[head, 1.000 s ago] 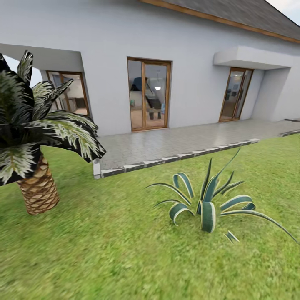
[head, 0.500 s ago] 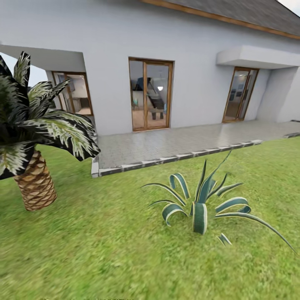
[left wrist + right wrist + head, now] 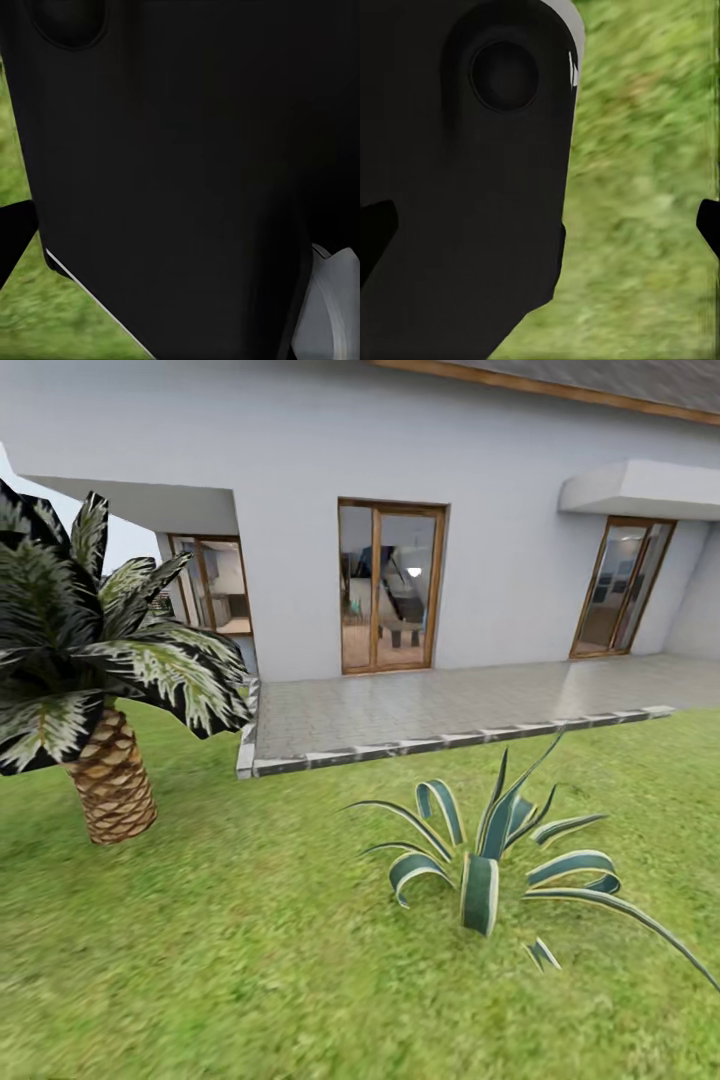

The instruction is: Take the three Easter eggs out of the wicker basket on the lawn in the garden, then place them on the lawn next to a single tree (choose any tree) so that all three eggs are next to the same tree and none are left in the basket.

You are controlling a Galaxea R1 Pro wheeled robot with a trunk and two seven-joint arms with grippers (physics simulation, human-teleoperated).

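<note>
Meanwhile the whole head view has been swung since the two earlier pictures: the short palm (image 3: pixel 112 785), the spiky striped plant (image 3: pixel 482 860), the glass door (image 3: pixel 390 588) and the second door (image 3: pixel 620 588) of the white house (image 3: pixel 300 450) are all displaced rightwards together, and the paved terrace (image 3: pixel 420 705) with them. As everything is shifted as one, this is taken as a turn of the camera or base to the left, not a move of the things. More sky and wall is now shown at the far left beyond the palm, and less of the roof at the top right.

For the task, this is judged to be a searching or travelling step: the lawn (image 3: pixel 250 960) is spread across the near ground, but the wicker basket and the eggs are not seen from here, so where they lie cannot be told. The palm is a tree that may be chosen.

In the left wrist view a dark body panel is pressed close to the lens with blurred grass beside it; in the right wrist view the same is met, with grass passing in a blur. How the jaws of either gripper stand, and whether anything is held, cannot be told
</note>
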